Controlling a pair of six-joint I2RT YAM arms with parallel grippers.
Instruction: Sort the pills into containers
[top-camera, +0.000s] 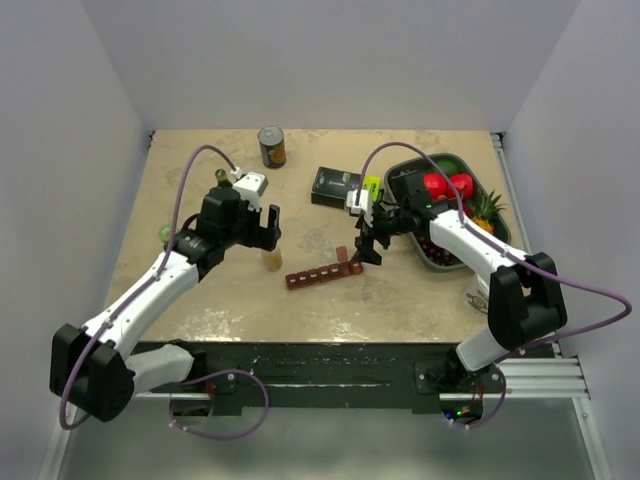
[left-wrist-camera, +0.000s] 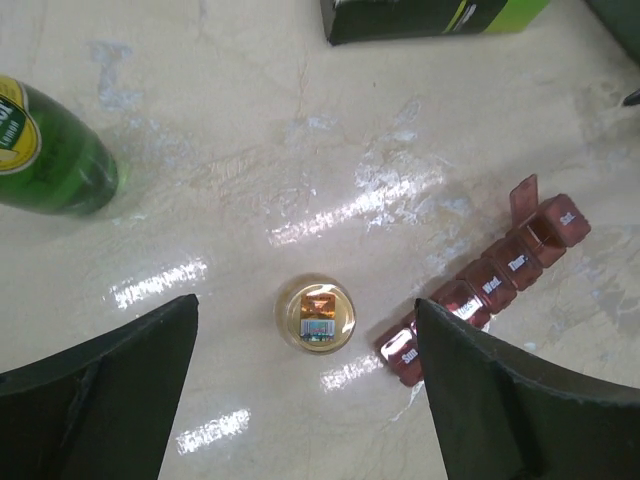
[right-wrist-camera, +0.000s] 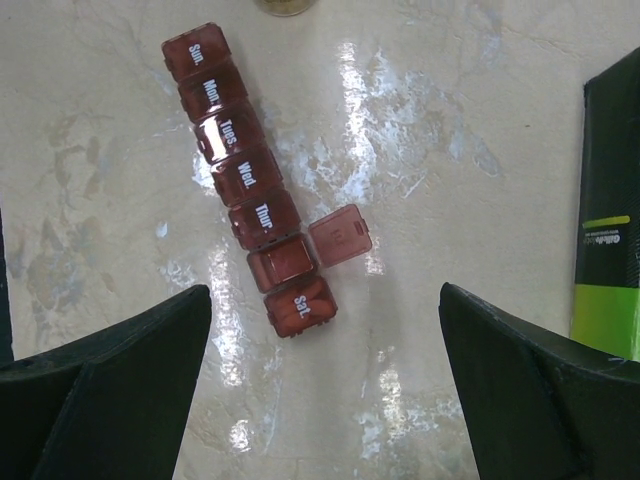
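Top external view is showing the containers (top-camera: 323, 273), a long narrow strip of translucent dark red plastic, lying aslant near the middle of the glossy, beige marbled table (top-camera: 420, 300). The left gripper (top-camera: 262, 228) is hanging just above a small amber bottle (top-camera: 272, 259) beside the strip's left end. The right gripper (top-camera: 368, 250) is hovering over the strip's right end. Behind them a cylindrical can (top-camera: 272, 146), a flat black-and-green box (top-camera: 335, 186) and a grey tray (top-camera: 500, 225) of fruit are standing. The left wrist view is adding what the overhead one is missing. There the dark, wedge-shaped fingers (left-wrist-camera: 110, 390) are spreading wide on either side of the round bottle without touching it, and a shiny green glass bottle (left-wrist-camera: 50, 150) is standing at the upper left. The right wrist view is giving the clearest look at the strip. It is showing seven rounded square compartments with white day labels from Sun. to Sat., and the sixth one is open with its lid (right-wrist-camera: 340, 235) flipped out to the side. The right arm's fingers (right-wrist-camera: 110, 390) are also standing wide apart, gripping nothing. Whether any pill is sitting in the open compartment cannot be told.
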